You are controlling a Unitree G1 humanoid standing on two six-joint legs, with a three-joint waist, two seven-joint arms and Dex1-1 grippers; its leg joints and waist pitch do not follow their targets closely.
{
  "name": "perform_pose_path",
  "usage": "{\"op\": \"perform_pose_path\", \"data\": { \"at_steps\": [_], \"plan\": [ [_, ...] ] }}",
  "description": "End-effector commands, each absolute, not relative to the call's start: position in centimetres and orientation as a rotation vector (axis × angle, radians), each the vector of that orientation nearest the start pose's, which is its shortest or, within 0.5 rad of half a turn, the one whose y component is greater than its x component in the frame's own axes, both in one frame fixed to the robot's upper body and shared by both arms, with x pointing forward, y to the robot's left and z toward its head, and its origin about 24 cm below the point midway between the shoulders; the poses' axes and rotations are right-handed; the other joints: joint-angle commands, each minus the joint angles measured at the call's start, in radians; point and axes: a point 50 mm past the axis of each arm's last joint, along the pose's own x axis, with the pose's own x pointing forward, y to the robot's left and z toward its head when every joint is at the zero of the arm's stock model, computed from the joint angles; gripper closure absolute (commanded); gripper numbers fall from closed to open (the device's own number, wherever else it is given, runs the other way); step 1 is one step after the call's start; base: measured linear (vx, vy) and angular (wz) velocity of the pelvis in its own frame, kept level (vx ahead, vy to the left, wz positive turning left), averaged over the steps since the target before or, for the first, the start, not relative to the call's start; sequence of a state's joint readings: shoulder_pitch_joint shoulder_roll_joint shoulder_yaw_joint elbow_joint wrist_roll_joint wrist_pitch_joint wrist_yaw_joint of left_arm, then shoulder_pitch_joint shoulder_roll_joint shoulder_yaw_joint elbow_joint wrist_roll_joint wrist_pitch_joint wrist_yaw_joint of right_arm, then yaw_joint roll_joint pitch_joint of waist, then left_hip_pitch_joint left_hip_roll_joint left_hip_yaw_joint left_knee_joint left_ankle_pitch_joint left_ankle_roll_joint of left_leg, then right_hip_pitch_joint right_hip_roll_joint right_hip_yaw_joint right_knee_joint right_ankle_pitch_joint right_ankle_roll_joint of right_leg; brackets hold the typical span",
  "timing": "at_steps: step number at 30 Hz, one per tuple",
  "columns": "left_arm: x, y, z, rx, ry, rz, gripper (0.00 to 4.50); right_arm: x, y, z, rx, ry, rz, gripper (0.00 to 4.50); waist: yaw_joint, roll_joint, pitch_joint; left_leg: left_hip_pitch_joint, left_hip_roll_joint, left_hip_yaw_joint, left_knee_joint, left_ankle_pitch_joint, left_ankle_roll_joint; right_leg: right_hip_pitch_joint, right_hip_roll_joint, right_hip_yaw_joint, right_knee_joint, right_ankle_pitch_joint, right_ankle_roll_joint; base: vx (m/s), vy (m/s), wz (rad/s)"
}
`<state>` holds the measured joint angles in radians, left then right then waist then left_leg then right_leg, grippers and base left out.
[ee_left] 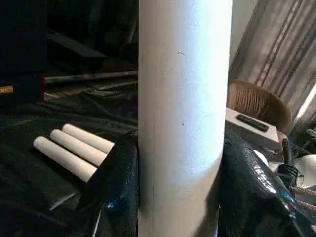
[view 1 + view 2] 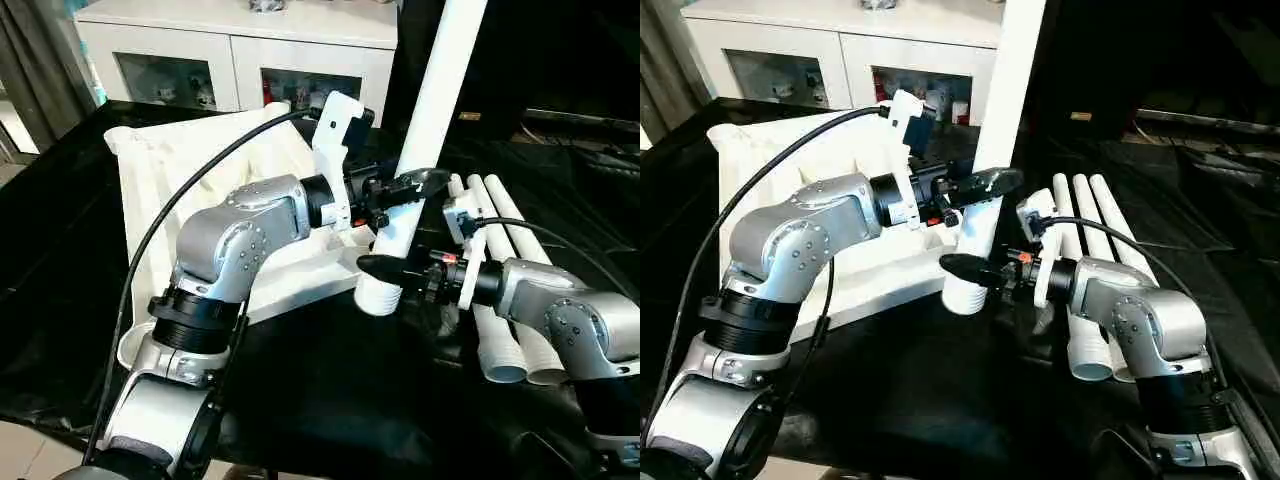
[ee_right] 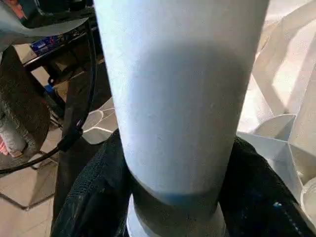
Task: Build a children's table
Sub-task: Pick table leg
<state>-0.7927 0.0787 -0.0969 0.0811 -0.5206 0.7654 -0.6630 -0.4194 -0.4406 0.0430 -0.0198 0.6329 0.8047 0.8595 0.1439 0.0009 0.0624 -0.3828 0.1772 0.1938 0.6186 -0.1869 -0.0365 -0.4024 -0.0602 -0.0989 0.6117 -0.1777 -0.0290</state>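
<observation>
A white tubular leg (image 2: pixel 425 150) stands nearly upright between the robot's two grippers, its ribbed lower end hanging just off the near corner of the tabletop (image 2: pixel 185 170), which lies underside-up on the black-draped work surface (image 2: pixel 330 400). The left gripper (image 2: pixel 408 187) is clenched around the leg partway up; its wrist view shows both black fingers (image 1: pixel 116 182) pressed against the tube's sides. Lower down, just above the ribbed end, the right gripper (image 2: pixel 385 268) has its fingers on either side of the same leg; they appear to be gripping it, though firm contact cannot be confirmed. The two-handed hold, one gripper above the other, looks meant to keep the long tube steady and vertical so its end can be steered into a corner socket. Beyond and to the outer side of the right gripper, three spare legs (image 2: pixel 510 290) lie side by side, well apart from the tabletop. A white cabinet (image 2: pixel 240 50) stands behind the scene.
</observation>
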Motion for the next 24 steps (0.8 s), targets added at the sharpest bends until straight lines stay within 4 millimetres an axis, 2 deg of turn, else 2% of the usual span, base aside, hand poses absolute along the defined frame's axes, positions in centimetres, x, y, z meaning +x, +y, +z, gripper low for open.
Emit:
{"op": "perform_pose_path", "data": {
  "at_steps": [1, 10, 11, 14, 16, 19, 20, 22, 23, 24],
  "plan": [
    [31.2, 2.6, 20.1, -0.231, 0.054, -1.266, 2.66, 28.8, -14.7, 11.5, 0.269, 0.363, 1.09, 2.54, 0.001, -0.016, -0.076, 0.015, 0.059, -0.033, -0.068, -0.109, 0.031, 0.056, -0.102, 0.061, -0.089, -0.319, -0.098, 0.0, 0.0, 0.0],
    [31.3, 2.6, 20.2, -0.24, 0.061, -1.249, 2.66, 28.9, -14.8, 11.6, 0.268, 0.36, 1.094, 2.56, 0.001, -0.017, -0.076, 0.015, 0.059, -0.033, -0.068, -0.107, 0.033, 0.055, -0.103, 0.061, -0.088, -0.314, -0.099, 0.0, 0.0, 0.0],
    [31.5, 2.7, 20.2, -0.243, 0.061, -1.234, 2.1, 28.9, -14.8, 11.6, 0.268, 0.36, 1.094, 2.56, 0.001, -0.017, -0.077, 0.016, 0.059, -0.033, -0.068, -0.106, 0.033, 0.055, -0.103, 0.062, -0.088, -0.312, -0.1, 0.0, 0.0, 0.0],
    [31.7, 2.9, 20.4, -0.336, 0.083, -1.232, 1.89, 28.9, -14.8, 11.6, 0.269, 0.355, 1.086, 2.56, 0.001, -0.02, -0.077, 0.014, 0.058, -0.031, -0.066, -0.103, 0.034, 0.057, -0.104, 0.061, -0.088, -0.309, -0.109, 0.0, 0.0, 0.0],
    [31.9, 3.2, 20.7, -0.346, 0.046, -1.205, 1.59, 29.0, -14.9, 11.6, 0.275, 0.338, 1.065, 2.57, 0.002, -0.021, -0.076, 0.013, 0.057, -0.032, -0.066, -0.103, 0.036, 0.057, -0.103, 0.061, -0.089, -0.321, -0.107, 0.0, 0.0, 0.0],
    [32.2, 3.5, 21.3, -0.379, -0.053, -1.173, 1.49, 29.4, -15.2, 11.8, 0.296, 0.29, 1.016, 2.57, 0.001, -0.021, -0.076, 0.012, 0.057, -0.031, -0.066, -0.101, 0.039, 0.055, -0.104, 0.061, -0.094, -0.324, -0.098, 0.0, 0.0, 0.0],
    [32.3, 3.9, 22.2, -0.478, -0.154, -1.148, 1.47, 29.7, -15.5, 12.1, 0.331, 0.241, 0.968, 2.57, 0.0, -0.021, -0.077, 0.013, 0.057, -0.032, -0.067, -0.103, 0.038, 0.056, -0.103, 0.059, -0.093, -0.325, -0.097, 0.0, 0.0, 0.0],
    [32.4, 4.1, 22.7, -0.534, -0.196, -1.129, 1.45, 29.8, -15.6, 12.3, 0.348, 0.221, 0.948, 2.57, 0.002, -0.022, -0.078, 0.011, 0.057, -0.032, -0.065, -0.097, 0.037, 0.057, -0.105, 0.059, -0.09, -0.3, -0.113, 0.0, 0.0, 0.0],
    [32.8, 5.1, 23.6, -0.646, -0.251, -1.089, 1.45, 30.0, -16.2, 12.5, 0.378, 0.179, 0.873, 2.57, 0.002, -0.013, -0.078, 0.014, 0.059, -0.032, -0.065, -0.101, 0.034, 0.056, -0.105, 0.06, -0.087, -0.294, -0.119, 0.0, 0.0, 0.0],
    [32.9, 5.4, 23.7, -0.664, -0.26, -1.082, 1.45, 30.0, -16.4, 12.5, 0.382, 0.168, 0.845, 2.57, 0.0, -0.018, -0.078, 0.014, 0.056, -0.031, -0.067, -0.108, 0.034, 0.055, -0.103, 0.059, -0.09, -0.292, -0.123, 0.0, 0.0, 0.0]
  ]
}}
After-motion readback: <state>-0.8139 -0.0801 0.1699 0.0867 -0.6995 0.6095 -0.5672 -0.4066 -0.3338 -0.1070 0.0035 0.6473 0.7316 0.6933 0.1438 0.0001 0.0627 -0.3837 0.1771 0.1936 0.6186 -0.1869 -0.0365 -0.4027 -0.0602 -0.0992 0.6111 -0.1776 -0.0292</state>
